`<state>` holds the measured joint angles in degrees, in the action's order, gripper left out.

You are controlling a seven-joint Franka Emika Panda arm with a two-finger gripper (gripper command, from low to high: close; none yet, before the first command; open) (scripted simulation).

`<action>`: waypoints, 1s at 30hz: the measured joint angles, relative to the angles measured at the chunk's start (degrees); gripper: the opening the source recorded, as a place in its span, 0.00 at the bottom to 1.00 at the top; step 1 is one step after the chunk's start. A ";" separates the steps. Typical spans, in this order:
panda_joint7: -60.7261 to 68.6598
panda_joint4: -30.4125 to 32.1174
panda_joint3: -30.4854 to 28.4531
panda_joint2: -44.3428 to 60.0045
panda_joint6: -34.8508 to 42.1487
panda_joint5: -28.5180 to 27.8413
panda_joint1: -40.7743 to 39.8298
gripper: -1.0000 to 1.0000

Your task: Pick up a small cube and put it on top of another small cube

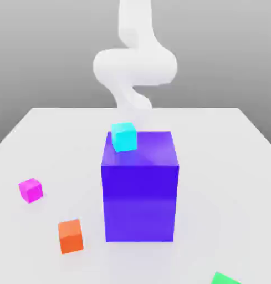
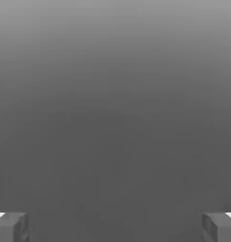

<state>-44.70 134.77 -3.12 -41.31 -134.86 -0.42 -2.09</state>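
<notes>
The green thing (image 1: 223,279) lay nearest, off the blue block's (image 1: 139,194) near side toward the exterior view's right, partly cut off by the picture's edge. Open table (image 1: 226,183) lay between it and the block.

The orange cube (image 1: 71,237) sat near the block's front corner on the exterior view's left, apart from it, with a strip of bare table between their facing sides. The block stood upright, its front face square to the view and its front top edge running level.

The magenta cube (image 1: 31,190), the small cube of the task, lay on the table well out from the block toward the exterior view's left, farther back than the orange cube. It was turned at an angle, with open room all around it.

The cyan cube (image 1: 124,137) appeared to rest on top of the block, close to the edge on the exterior view's left, leaving most of the top free toward the other side.

The white arm (image 1: 136,66) came down above the block's far edge. The gripper (image 2: 115,228) was wide open, its fingers (image 2: 14,228) far apart and holding nothing. Beyond the block, bare table ran to its straight back edge.
</notes>
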 joint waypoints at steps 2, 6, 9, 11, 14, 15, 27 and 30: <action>1.04 2.74 -3.14 4.37 -2.96 -0.45 -1.87 0.50; 3.30 7.96 -9.32 12.72 -8.61 -0.94 -5.60 0.50; 5.23 11.86 -14.06 18.97 -12.84 -0.98 -8.43 0.50; 6.73 14.50 -17.28 23.28 -15.72 -0.75 -10.38 0.50; 9.27 18.39 -21.83 29.64 -19.95 0.07 -13.28 0.50; 10.25 19.67 -23.30 31.76 -21.33 0.54 -14.22 0.50; 30.79 23.90 -13.28 54.85 -36.38 23.45 -32.64 0.50; 33.99 22.87 -5.54 58.97 -39.72 27.55 -39.43 0.00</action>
<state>-10.71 157.64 -8.66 17.66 -174.58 27.13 -41.52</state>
